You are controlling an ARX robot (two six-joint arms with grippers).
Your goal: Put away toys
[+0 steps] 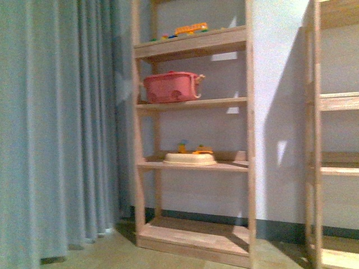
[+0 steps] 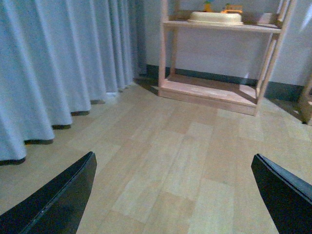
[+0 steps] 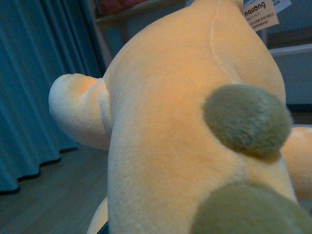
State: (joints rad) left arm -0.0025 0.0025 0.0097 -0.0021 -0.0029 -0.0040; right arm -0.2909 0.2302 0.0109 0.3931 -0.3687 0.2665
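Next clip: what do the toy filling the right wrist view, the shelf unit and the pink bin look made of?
Plush toy: soft short-pile fabric, orange-yellow with fuzzy olive spots; stitched seams and a hang tag show. Shelf unit: looks like pale bare wood, matte, built of planks. Pink bin: probably moulded plastic, smooth walls with dark openings; too blurry to be sure.

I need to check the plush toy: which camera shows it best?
The right wrist view: the orange-yellow plush toy fills the frame, close up, with its paper tag visible. The front and left wrist views show none of it.
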